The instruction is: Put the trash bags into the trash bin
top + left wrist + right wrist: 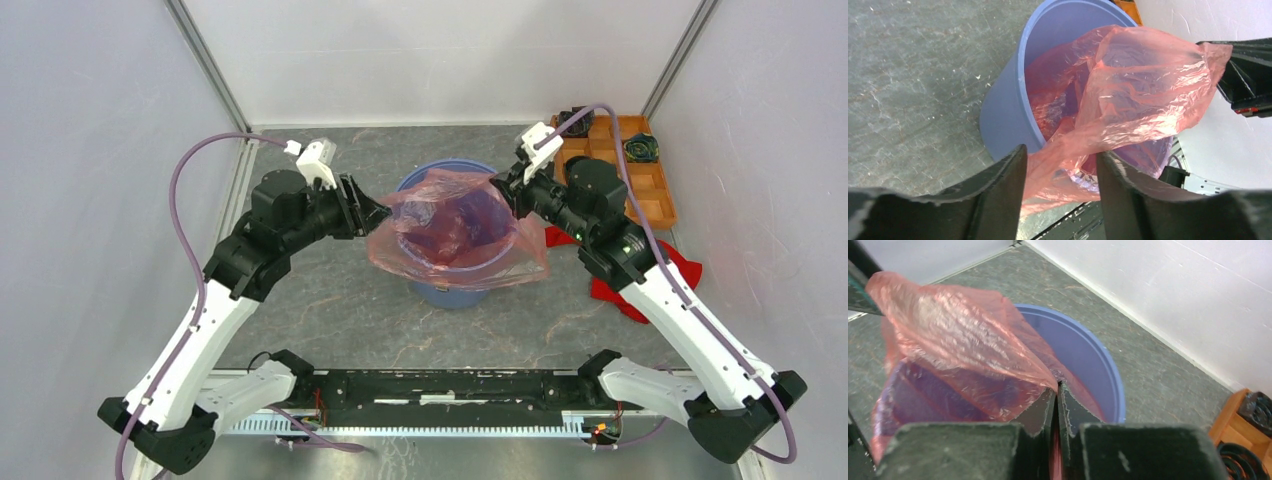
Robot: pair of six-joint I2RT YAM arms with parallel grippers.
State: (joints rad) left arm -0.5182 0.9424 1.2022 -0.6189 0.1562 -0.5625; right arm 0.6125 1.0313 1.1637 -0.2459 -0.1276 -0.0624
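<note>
The blue bucket (447, 293) stands mid-table. The crinkly red-pink bag (455, 225) is draped over its mouth, partly sunk inside and hanging over the near rim. My right gripper (505, 190) is at the bucket's right rim, shut on the bag's edge. In the right wrist view the gripper (1058, 385) pinches the film (958, 340) above the bucket (1093, 355). My left gripper (375, 212) is at the left rim. In the left wrist view the gripper (1060, 152) is open, with film (1143, 80) lying loose between the fingers, over the bucket (1008, 110).
An orange compartmented tray (655, 195) with dark coiled items stands at the back right, and also shows in the right wrist view (1230, 422). A solid red cloth (645, 285) lies under my right arm. White walls enclose the back and sides.
</note>
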